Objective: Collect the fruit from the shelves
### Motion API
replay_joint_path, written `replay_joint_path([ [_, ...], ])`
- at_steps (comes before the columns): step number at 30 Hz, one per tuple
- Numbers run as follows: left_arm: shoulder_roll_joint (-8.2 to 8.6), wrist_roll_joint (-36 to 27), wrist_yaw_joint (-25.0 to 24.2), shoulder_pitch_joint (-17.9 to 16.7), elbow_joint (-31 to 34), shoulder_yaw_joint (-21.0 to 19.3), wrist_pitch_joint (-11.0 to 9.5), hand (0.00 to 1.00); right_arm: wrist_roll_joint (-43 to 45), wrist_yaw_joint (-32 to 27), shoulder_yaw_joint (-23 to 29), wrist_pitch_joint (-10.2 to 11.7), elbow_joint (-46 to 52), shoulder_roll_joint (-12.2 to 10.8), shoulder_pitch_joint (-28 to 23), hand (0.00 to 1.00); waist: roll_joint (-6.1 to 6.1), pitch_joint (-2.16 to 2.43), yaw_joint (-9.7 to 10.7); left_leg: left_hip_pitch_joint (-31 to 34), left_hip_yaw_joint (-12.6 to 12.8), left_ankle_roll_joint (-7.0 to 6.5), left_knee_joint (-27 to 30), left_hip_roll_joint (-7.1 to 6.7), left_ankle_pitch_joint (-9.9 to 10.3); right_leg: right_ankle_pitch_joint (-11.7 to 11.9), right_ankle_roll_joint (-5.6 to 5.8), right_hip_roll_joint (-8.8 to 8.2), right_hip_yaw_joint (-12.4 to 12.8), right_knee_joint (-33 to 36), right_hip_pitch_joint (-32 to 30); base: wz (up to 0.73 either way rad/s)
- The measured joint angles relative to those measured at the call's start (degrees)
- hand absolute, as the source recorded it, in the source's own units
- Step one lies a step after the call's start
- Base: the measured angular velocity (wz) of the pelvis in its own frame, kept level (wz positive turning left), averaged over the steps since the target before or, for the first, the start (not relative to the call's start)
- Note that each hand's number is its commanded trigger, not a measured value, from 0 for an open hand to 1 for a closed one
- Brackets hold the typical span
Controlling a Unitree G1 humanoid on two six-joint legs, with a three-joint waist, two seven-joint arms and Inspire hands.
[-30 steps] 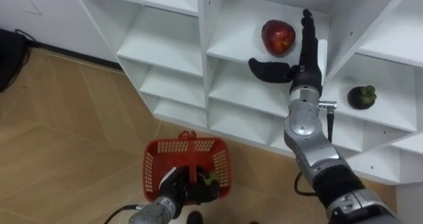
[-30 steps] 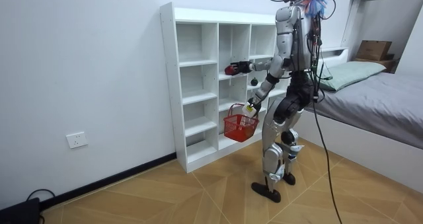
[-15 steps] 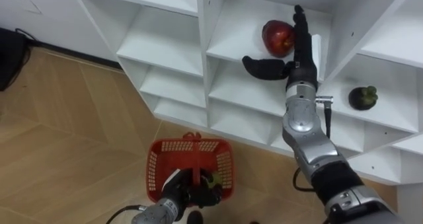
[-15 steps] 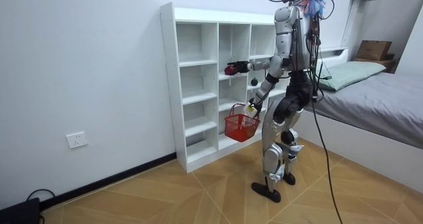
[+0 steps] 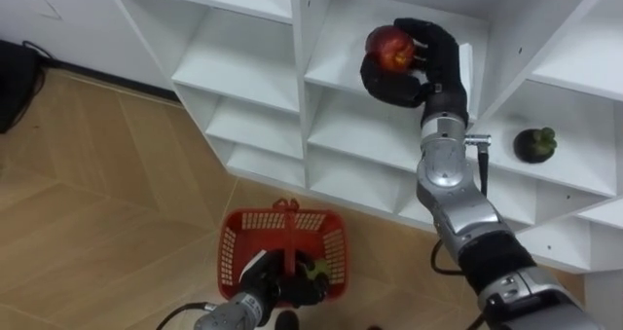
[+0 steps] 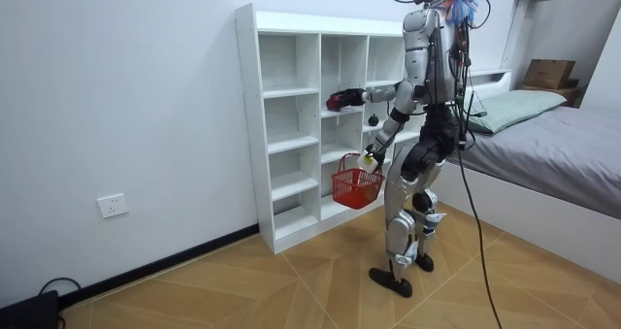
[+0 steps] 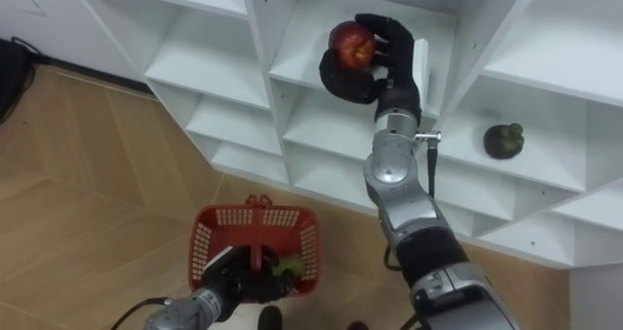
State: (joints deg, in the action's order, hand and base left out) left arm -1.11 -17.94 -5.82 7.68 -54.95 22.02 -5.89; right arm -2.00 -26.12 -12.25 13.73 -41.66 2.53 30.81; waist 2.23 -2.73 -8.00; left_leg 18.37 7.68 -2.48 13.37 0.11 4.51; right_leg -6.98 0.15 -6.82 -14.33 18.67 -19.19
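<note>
A red apple (image 5: 390, 48) sits in my right hand (image 5: 421, 59), whose fingers and thumb curl round it inside a middle compartment of the white closet (image 5: 292, 77). In the right eye view the same apple (image 7: 351, 43) shows in the right hand (image 7: 384, 53). My left hand (image 5: 261, 283) is shut on the handle of a red basket (image 5: 282, 244) that hangs low before the closet, with a green fruit (image 5: 313, 269) inside it. A dark round fruit (image 5: 533, 143) rests on a shelf in the compartment further right. In the room view I stand facing the closet (image 6: 291, 125), basket (image 6: 353, 185) at knee height.
The closet's other compartments (image 5: 238, 48) to the left hold nothing. Wooden floor (image 5: 88, 194) spreads below and to the left. A bed (image 6: 553, 145) stands at the room view's right, behind me. A dark object (image 5: 15, 82) lies on the floor at the far left.
My right hand, open beside the apple a second ago, has closed its fingers round it and shifted it a little to the left. The basket has stayed in place.
</note>
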Motion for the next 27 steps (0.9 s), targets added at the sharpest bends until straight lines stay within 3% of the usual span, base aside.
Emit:
replay_joint_path([
  [16, -0.33, -0.39, 0.18, 0.55, -0.2, -0.45, 0.0, 1.0, 0.04, -1.29, -0.07, 0.7, -0.94, 0.68, -0.41, 1.0, 0.39, -0.25, -0.04, 0.07, 0.05, 0.02, -0.11, -0.01, 0.01, -0.04, 0.04, 0.03, 0.02, -0.07, 0.02, 0.0],
  [27, -0.78, -0.42, 0.98, 0.85, -0.17, -0.04, -0.01, 1.0, -2.11, -0.02, -1.66, 0.53, 0.32, 0.65, -0.93, 1.0, 0.58, -0.13, 0.45, 0.05, 0.1, 0.02, -0.02, 0.03, 0.01, -0.05, 0.04, 0.03, 0.06, -0.04, -0.11, 0.0],
])
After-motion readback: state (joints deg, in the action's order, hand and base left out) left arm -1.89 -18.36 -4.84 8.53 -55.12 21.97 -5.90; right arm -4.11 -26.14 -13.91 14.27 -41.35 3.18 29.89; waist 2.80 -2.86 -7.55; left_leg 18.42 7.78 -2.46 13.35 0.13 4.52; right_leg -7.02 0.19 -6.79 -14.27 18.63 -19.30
